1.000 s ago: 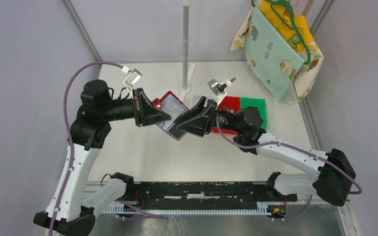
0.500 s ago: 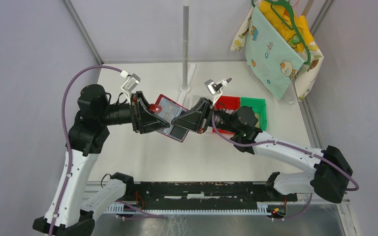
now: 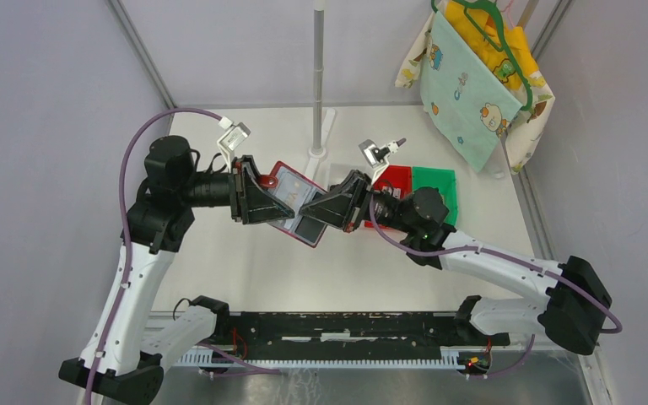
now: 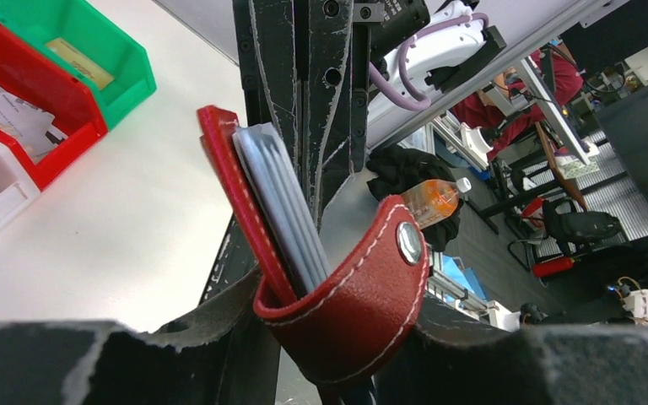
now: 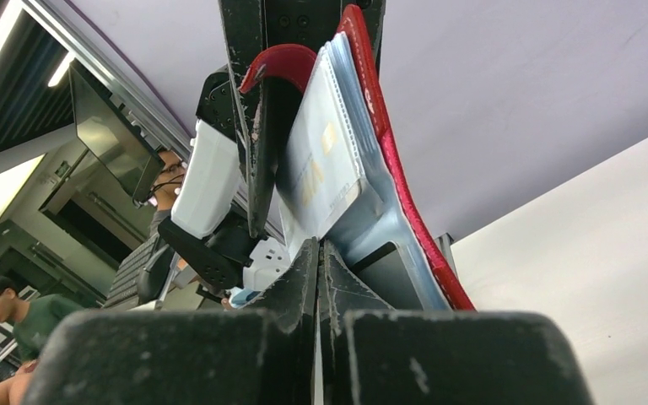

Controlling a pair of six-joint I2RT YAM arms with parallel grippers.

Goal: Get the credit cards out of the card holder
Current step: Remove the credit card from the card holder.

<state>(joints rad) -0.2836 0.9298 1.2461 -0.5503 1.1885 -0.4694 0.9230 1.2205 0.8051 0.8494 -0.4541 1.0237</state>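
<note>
1. The card holder (image 4: 346, 287) is raised off the desk (image 3: 245, 261) between the two hands. It stands open on edge, its snap strap curling toward the left wrist camera.
2. The left hand (image 3: 277, 205) grasps the card holder at its fold. The red leather sits wedged between its fingers (image 4: 177, 346).
3. The right hand (image 3: 308, 207) faces the left hand from the opposite side, clenched, its jaws pressed flat together. Its fingertips (image 5: 316, 261) meet the lower edge of the credit cards (image 5: 325, 169). Whether a card is pinched between them cannot be told.
4. Governing relation: the credit cards lie directly ahead of the right hand's tips. They are stacked against the holder's inner panel on the side away from the left hand's palm. The right hand is the nearer one to their free edge.
5. Long axis: seen from above, the holder runs crosswise to the line joining the two hands. A card would therefore probably slide out toward the right hand, away from the left.
6. Surface and room: bare desk lies below both hands. A red bin (image 3: 392, 179) and a green bin (image 3: 434, 181) sit just behind the right hand's wrist. An upright pole (image 3: 317, 76) stands beyond both hands.
</note>
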